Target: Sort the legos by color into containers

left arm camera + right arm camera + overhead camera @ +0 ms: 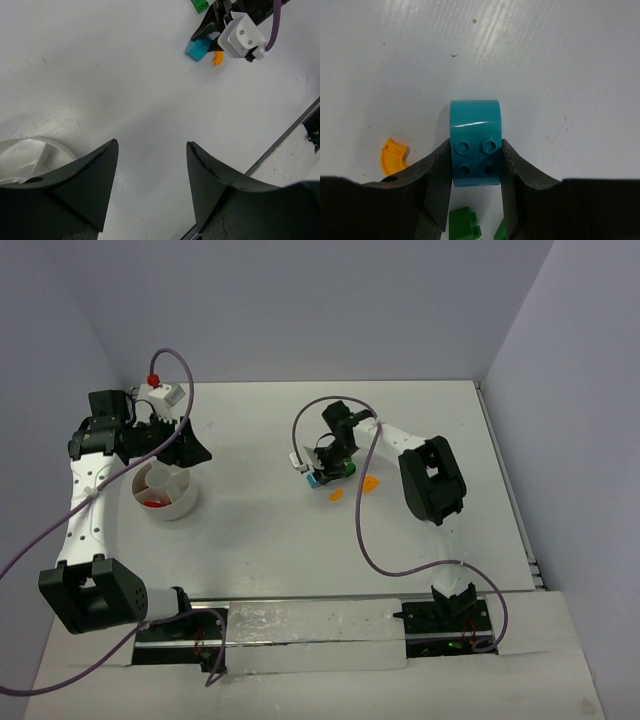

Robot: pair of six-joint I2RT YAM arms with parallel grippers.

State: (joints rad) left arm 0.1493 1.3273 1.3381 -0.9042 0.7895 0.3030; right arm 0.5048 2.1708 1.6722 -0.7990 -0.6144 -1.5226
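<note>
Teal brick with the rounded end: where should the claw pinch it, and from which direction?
Pinch the teal brick across its two flat, parallel sides beside the studs, coming straight down from above. The rounded end would likely slip. The right gripper flanks those sides.

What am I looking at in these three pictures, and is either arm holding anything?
A left arm and a right arm are bolted at the near edge of a table. One picture looks down on both. The other two come from a camera on each wrist, so each shows its own fingers. The left tool hangs open and empty by the divided white bowl, which has a red piece in it. The right tool is shut on a cyan brick. An orange curved piece and a green brick lie loose nearby.
</note>
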